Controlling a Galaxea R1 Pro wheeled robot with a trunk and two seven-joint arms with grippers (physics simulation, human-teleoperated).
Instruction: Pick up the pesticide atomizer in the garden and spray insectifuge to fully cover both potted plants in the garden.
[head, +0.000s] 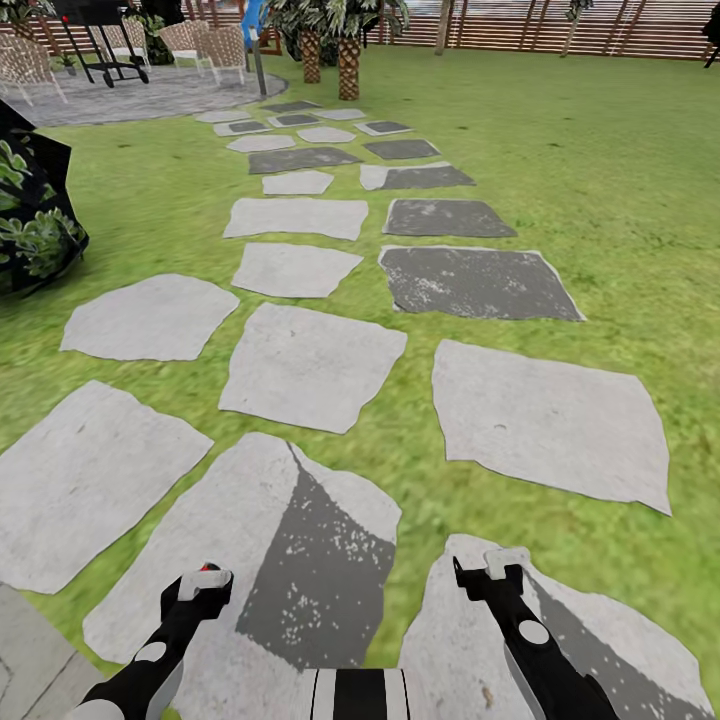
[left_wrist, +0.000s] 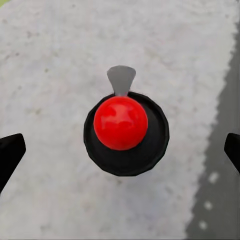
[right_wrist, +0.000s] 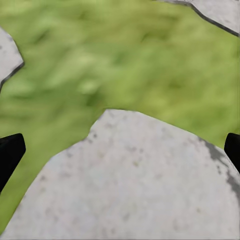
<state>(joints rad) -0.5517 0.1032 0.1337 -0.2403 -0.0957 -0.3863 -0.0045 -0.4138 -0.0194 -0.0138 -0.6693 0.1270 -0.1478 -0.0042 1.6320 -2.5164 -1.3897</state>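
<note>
The robot stands on a path of flat grey stepping stones (head: 310, 365) in the garden (head: 600, 200), with green grass all around the stones. Some stones are pale and some are dark. Far up the path is a round grey patio (head: 150, 95) with woven chairs (head: 215, 45) and a black stand (head: 100, 40) on it. Near them are palm trees (head: 348, 65), and a brown wooden fence (head: 600, 30) runs along the back. At the left edge of the head view is a dark bushy plant (head: 35, 220) with green leaves, but it is cut off, so I cannot tell what kind it is. Both arms reach out low over the nearest stones. The left claw (head: 200, 580) has a bit of red at its tip. In the left wrist view the spray bottle (left_wrist: 121, 122) sits right between the two black fingers (left_wrist: 10, 152), seen from above: a round red top on a black ring, with a small grey tab sticking out. The fingers are spread wide and do not touch the bottle there, so I cannot tell if the claw really has hold of it. Pale stone lies under it. The right claw (head: 495, 570) is spread wide too and has nothing in it; in its wrist view its fingers (right_wrist: 10, 152) are over a pale stone (right_wrist: 135, 185) and grass.
</note>
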